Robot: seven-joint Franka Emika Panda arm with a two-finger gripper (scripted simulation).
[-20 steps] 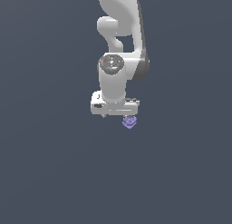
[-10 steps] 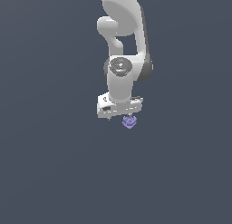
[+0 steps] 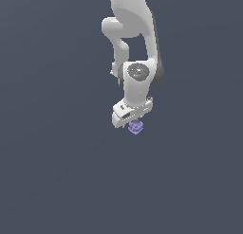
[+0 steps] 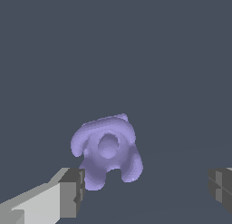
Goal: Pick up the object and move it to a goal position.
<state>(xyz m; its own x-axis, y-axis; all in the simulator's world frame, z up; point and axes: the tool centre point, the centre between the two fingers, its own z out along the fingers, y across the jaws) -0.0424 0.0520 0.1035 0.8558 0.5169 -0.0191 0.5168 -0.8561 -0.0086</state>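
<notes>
object: a small lavender-purple lump [image 4: 107, 150], rosette-like, with rounded lobes around a domed middle. In the exterior view it [image 3: 136, 127] is seen as a tiny purple blob sat on the flat dark grey-blue floor [image 3: 57, 181], pretty much dead centre of that picture.

object vs gripper: in the exterior view the blob is tucked right under the white gripper [image 3: 134, 120], poking out at about 5 o'clock from the hand body. Whether anything is touching it can't be made out from there, it's just too small.

jaws: spread wide apart, nothing clamped. In the wrist view the two fingers are seen at opposite edges, one light grey finger with a dark pad [image 4: 72, 191] close beside the object's lower lobe, the other dark pad [image 4: 221, 189] well apart from it. The object is sat nearer the first finger than the middle of the gap. If that near pad is actually in contact or just beside it, can't be told.

gripper size: way bigger than the object, easily.

arm: white Panda arm [image 3: 135, 34] is seen coming down from 12 o'clock in the exterior view, with the round wrist joint [image 3: 137, 72] directly above the hand.

floor: plain, uniform slate colour in both views.
</notes>
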